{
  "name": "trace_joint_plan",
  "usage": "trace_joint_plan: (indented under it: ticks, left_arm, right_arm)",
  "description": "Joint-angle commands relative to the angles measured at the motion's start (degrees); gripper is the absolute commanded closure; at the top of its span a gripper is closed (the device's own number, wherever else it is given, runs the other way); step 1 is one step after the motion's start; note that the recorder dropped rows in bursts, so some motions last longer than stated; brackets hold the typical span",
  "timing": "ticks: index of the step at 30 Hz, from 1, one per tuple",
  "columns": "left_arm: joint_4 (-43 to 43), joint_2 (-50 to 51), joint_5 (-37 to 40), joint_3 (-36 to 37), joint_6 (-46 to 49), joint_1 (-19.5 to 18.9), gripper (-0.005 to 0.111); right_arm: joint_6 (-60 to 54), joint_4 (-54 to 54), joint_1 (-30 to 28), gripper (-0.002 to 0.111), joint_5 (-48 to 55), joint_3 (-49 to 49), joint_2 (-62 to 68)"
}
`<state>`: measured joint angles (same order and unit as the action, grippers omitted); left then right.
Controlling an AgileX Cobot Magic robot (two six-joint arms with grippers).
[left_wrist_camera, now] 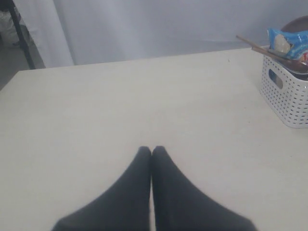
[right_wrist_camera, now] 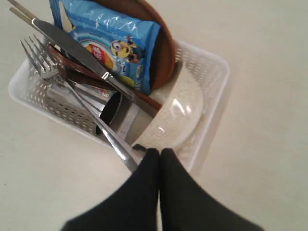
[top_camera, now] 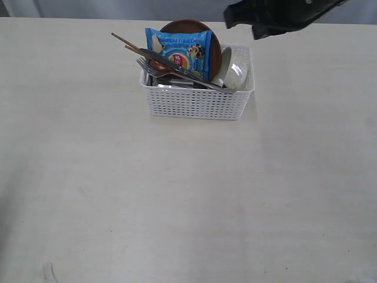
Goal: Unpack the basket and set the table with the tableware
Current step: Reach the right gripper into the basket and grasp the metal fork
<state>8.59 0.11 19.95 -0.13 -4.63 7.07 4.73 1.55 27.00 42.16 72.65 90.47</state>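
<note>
The white lattice basket point(top_camera: 197, 103) stands on the cream table point(top_camera: 177, 200) toward the far side. It holds a pale bowl point(right_wrist_camera: 173, 113) on edge, a brown plate point(right_wrist_camera: 166, 53), a steel cup point(right_wrist_camera: 113, 108) lying down, a knife point(right_wrist_camera: 82, 53), a fork point(right_wrist_camera: 45, 65), a reddish wooden spoon point(right_wrist_camera: 79, 72) and chopsticks point(top_camera: 126, 44) poking out. My right gripper point(right_wrist_camera: 160, 153) hovers shut just above the basket's bowl end point(top_camera: 268, 26), holding nothing. My left gripper point(left_wrist_camera: 151, 150) is shut over bare table, well away from the basket point(left_wrist_camera: 288, 98).
A blue snack bag point(top_camera: 181, 52) leans against the plate inside the basket, also seen in the right wrist view as the bag point(right_wrist_camera: 113, 41). A grey wall runs behind the table's far edge point(left_wrist_camera: 144, 57).
</note>
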Motion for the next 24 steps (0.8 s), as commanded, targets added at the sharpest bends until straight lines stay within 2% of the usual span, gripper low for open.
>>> trace_joint_plan:
  ticks: [1, 5, 14, 17, 21, 24]
  left_arm:
    - [-0.1, -0.1, 0.0, 0.1, -0.1, 0.3, 0.107]
    - [-0.1, -0.1, 0.0, 0.1, -0.1, 0.3, 0.107]
    - [-0.1, -0.1, 0.0, 0.1, -0.1, 0.3, 0.107]
    - [-0.1, -0.1, 0.0, 0.1, -0.1, 0.3, 0.107]
    - [-0.1, -0.1, 0.0, 0.1, -0.1, 0.3, 0.107]
    - [-0.1, -0.1, 0.0, 0.1, -0.1, 0.3, 0.107]
  right_arm:
    - [-1.9, -3.4, 0.6, 0.108, 0.2, 4.4, 5.7]
    - [-13.4, -8.3, 0.6, 0.108, 1.4, 8.5, 9.2]
    - [-36.4, -21.4, 0.6, 0.106, 14.6, 23.7, 19.0]
    - [-44.0, -27.4, 0.6, 0.093, 20.2, 28.7, 23.4]
    - [-45.9, -30.8, 0.6, 0.065, 22.9, 32.9, 28.1]
    - [-46.6, -30.1, 0.5, 0.058, 22.5, 33.9, 30.8]
